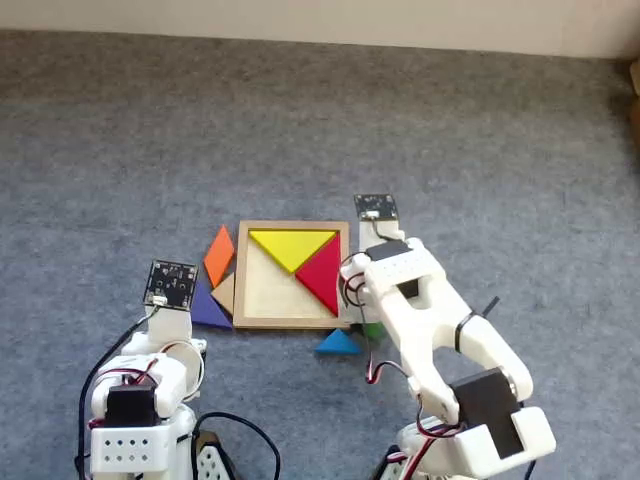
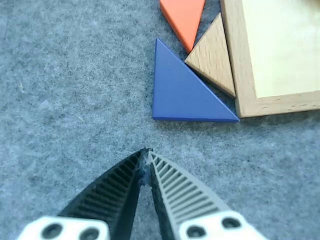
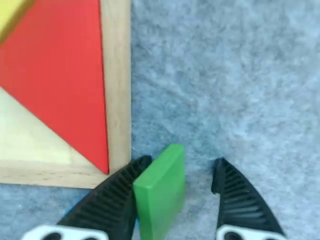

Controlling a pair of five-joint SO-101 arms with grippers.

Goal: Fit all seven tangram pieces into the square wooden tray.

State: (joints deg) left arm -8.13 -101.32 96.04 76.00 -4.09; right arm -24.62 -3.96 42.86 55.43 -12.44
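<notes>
"High view: what's the floor like?"
"Fuzzy grey carpet (image 1: 300,120), with a pale wall (image 1: 300,20) behind. The square wooden tray (image 1: 241,280) holds a smooth yellow triangle (image 1: 290,247) and a red triangle (image 1: 322,275)."
"And the claws?"
"The left gripper (image 2: 146,152) is pressed together near the dark blue triangle (image 2: 180,90). The right gripper (image 3: 181,161) is spread around a green block (image 3: 160,195), just beside the tray."

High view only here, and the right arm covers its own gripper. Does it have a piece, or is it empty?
Observer: Not gripped. A green piece sits between the right gripper jaws, but they are open. The piece is against one finger, with a gap to the other.
Operator: And the left gripper? The wrist camera board hides it for me.
Observer: The left gripper is shut with nothing in it, over bare carpet, just short of the dark blue triangle.
</notes>
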